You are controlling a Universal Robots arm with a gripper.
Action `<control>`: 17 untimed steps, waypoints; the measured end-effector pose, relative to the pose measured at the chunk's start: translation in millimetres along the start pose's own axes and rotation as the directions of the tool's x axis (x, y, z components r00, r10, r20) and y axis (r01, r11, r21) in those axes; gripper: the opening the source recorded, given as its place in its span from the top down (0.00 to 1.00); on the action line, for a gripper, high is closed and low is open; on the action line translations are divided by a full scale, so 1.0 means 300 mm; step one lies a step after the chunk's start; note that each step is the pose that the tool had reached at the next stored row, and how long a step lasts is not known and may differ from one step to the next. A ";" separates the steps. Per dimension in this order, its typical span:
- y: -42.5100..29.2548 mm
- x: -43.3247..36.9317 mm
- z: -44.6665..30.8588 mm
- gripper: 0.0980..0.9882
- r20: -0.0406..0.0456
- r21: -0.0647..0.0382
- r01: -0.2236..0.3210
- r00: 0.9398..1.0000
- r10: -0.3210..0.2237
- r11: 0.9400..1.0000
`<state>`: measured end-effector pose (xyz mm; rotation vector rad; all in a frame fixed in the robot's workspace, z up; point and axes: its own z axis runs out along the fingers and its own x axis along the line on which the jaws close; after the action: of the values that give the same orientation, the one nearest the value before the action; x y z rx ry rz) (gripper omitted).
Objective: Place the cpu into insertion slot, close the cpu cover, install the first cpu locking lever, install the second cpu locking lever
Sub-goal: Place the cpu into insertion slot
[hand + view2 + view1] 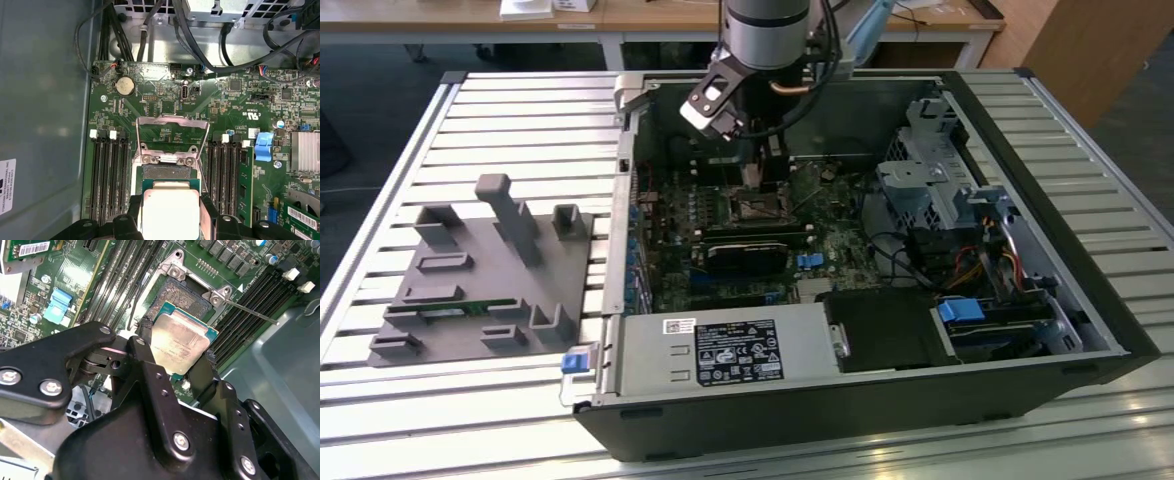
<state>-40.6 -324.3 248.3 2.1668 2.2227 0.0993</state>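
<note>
The cpu (181,342) sat clamped in the gripper (175,352). Its two black fingers (150,365) pressed on opposite edges of the chip, and the dull silver top faced the cameras in both wrist views. We saw the chip held over the near part of the insertion slot (182,296), not seated in it; the slot's dark centre lay bare beyond the chip.

In the first wrist view the cpu (170,212) likewise hid the near part of the insertion slot (166,173). There the cpu cover (172,119) stood swung open on the far side of the slot, and we saw green board through its square window. In the second wrist view a thin locking lever (250,311) stuck out loose from one corner of the socket, crossing over the black memory slots (262,292) beside it. A blue connector (264,146) sat on the board past the memory slots.

In the exterior view the arm (767,30) reached down into the open computer case (854,410), with the gripper (754,172) low over the motherboard (720,225). The case lay on a slatted table (400,130), and a grey fixture tray (480,270) rested just beside it, toward the exterior view's left.
</note>
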 end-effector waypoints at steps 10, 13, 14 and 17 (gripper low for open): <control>-0.002 0.000 0.026 0.50 0.000 0.000 0.000 1.000 0.000 1.000; -0.003 -0.001 0.043 0.50 0.000 0.000 0.000 1.000 0.000 1.000; -0.004 -0.001 0.049 0.50 0.000 0.000 0.000 1.000 0.000 1.000; -0.005 -0.001 0.068 0.50 0.000 0.000 -0.002 1.000 0.002 1.000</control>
<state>-40.8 -324.3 227.9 2.1693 2.2203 0.0994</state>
